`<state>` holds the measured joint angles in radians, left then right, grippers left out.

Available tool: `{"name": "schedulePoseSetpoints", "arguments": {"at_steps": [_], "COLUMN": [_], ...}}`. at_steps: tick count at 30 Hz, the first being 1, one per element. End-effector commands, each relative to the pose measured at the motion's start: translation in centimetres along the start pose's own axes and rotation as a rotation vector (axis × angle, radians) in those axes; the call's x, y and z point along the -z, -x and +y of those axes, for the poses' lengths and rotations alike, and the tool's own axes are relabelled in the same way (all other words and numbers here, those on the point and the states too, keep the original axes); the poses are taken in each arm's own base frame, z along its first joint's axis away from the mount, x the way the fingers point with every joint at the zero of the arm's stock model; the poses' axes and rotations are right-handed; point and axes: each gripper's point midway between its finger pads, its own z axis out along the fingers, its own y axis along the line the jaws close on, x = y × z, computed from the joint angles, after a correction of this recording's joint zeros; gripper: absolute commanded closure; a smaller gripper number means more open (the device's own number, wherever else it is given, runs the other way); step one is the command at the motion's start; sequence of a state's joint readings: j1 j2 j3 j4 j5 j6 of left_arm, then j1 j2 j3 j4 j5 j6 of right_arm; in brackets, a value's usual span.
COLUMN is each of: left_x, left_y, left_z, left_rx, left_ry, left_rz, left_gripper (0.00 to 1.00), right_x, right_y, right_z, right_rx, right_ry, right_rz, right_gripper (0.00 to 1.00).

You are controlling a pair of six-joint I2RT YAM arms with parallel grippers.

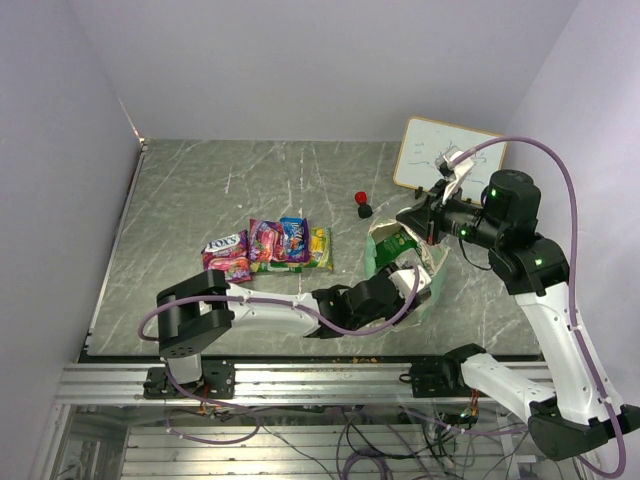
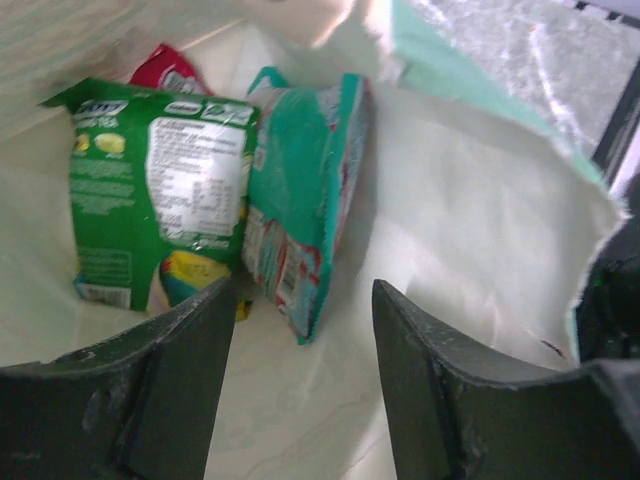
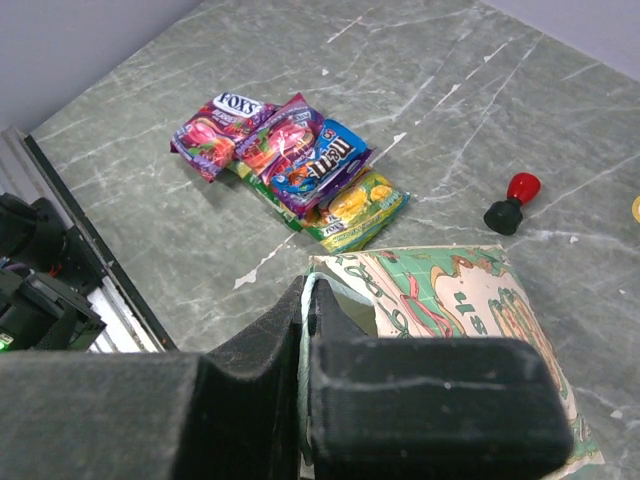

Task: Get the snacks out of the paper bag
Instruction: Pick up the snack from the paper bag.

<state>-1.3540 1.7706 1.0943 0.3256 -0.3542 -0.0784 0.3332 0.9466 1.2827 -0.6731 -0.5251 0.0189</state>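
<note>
The left hand [image 2: 300, 300], spread, sits inside the bag [image 3: 450, 300], where at least a green packet [image 2: 150, 190] and a teal packet [image 2: 300, 190] are left. The right hand [image 3: 305, 300] pinches the bag's rim. Beyond, four packets [image 1: 270, 245] already lie on the tabletop [image 1: 200, 180].

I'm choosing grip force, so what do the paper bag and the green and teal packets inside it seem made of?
The paper bag looks like matte paper: its pale inner wall creases softly and its rim is ragged. The green packet and teal packet look like glossy plastic film, probably: they crinkle and catch light.
</note>
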Motion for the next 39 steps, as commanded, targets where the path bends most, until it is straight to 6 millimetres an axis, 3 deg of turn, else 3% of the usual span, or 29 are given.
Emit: {"name": "schedulePoseSetpoints", "arguments": {"at_steps": [1,7,14,19,26,29,39], "left_x": [-1.1,-0.6,2.4,3.4,1.2,-0.2,-4.2], "left_y": [1.9,4.1,7.0,6.7,5.7,4.3,3.1], "left_z": [-2.4,-2.0,-1.6,-1.1,-2.1,-2.8,-1.6], "left_rx": [0.021,0.017,0.07,0.087,0.093,0.054,-0.078], "left_ry": [-0.102,-0.08,-0.08,-0.068,-0.071,-0.072,0.065], "left_rz": [-0.046,-0.072,-0.089,-0.074,-0.034,-0.013,0.005], "left_gripper": [0.32,0.31,0.34,0.37,0.47,0.5,0.33], "right_x": [1.3,1.6,1.5,1.3,1.2,1.1,1.2], "right_y": [1.9,1.8,1.9,1.7,1.3,1.3,1.9], "right_z": [0.8,0.7,0.4,0.2,0.0,-0.1,-0.4], "right_rx": [0.043,0.056,0.08,0.093,0.105,0.109,0.117], "right_ry": [0.003,-0.006,-0.018,-0.02,-0.023,-0.024,-0.036], "right_rz": [-0.061,-0.052,-0.056,-0.049,-0.037,-0.037,-0.035], "right_gripper": [1.0,1.0,1.0,1.0,1.0,1.0,1.0]}}
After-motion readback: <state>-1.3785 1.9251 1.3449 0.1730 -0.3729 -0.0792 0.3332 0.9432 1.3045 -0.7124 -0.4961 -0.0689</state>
